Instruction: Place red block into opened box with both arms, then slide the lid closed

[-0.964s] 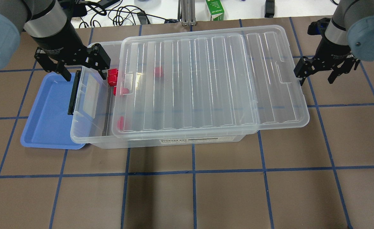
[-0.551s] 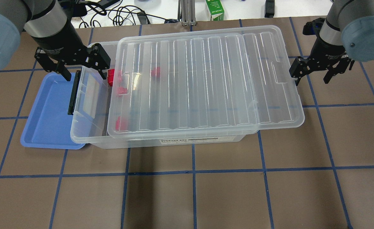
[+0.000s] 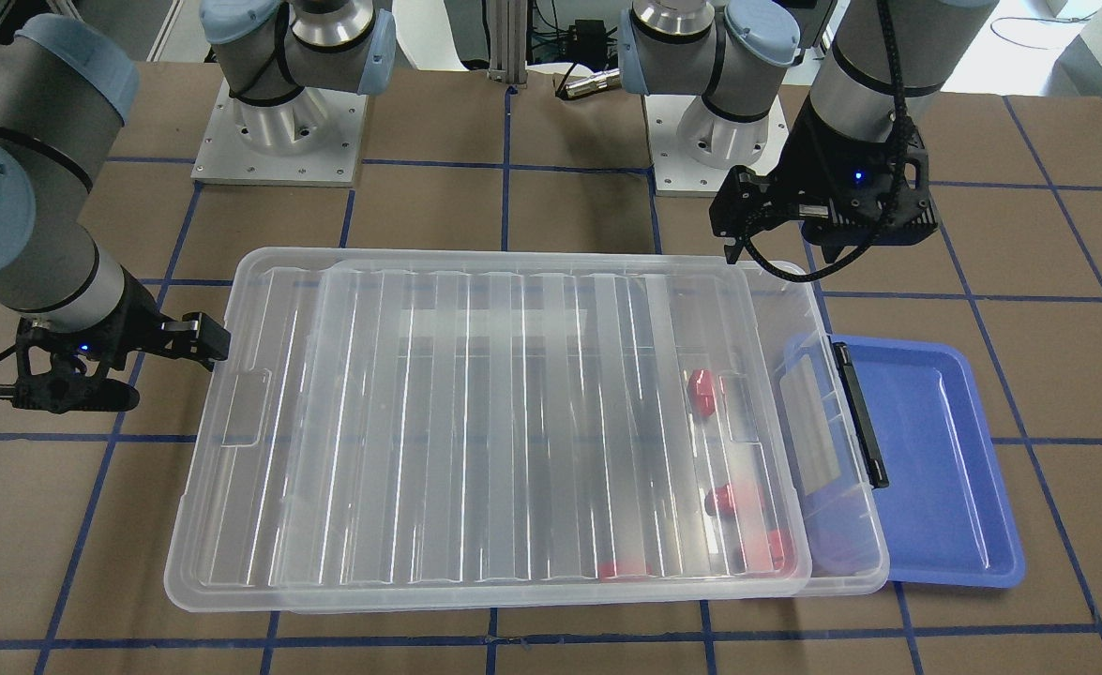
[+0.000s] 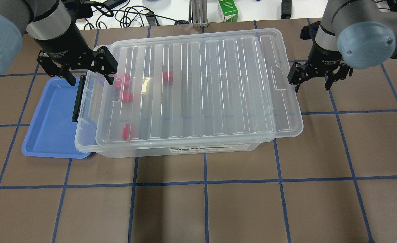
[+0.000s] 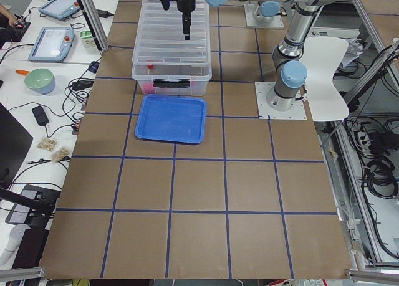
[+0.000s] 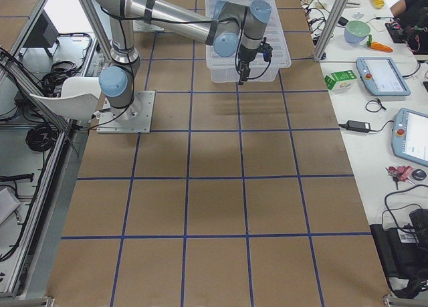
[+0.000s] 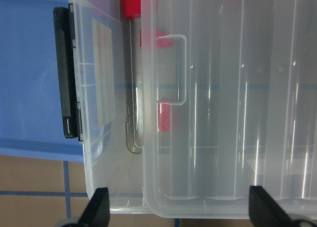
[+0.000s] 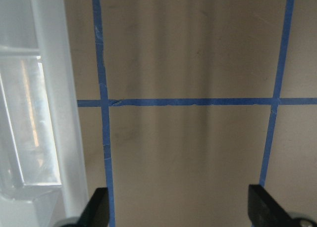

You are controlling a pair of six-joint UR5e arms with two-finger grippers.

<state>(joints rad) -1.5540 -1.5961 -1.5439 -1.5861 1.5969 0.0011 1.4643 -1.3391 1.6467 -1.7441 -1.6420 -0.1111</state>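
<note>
The clear box (image 4: 151, 152) sits mid-table with the ribbed lid (image 4: 201, 87) lying on it, overhanging its right end. The left end with the black latch (image 4: 77, 101) stays uncovered. Several red blocks, one of them the red block (image 4: 167, 76), show blurred through the lid; another red block (image 7: 166, 117) lies under the lid's notch. My left gripper (image 4: 91, 81) hangs open over the box's uncovered far-left corner, holding nothing. My right gripper (image 4: 312, 87) is open at the lid's right edge, with one finger (image 3: 203, 342) against that edge and bare table between its fingertips (image 8: 99, 209).
A blue tray (image 4: 49, 118) lies partly under the box's latch end. A green carton (image 4: 228, 10) and cables (image 4: 127, 15) lie past the table's far edge. The brown, blue-taped table surface (image 4: 218, 209) stretches in front of the box.
The lid has slid left over the box, now covering the red blocks near the left end. My right gripper moved left with the lid's right edge. The left gripper stayed put.
</note>
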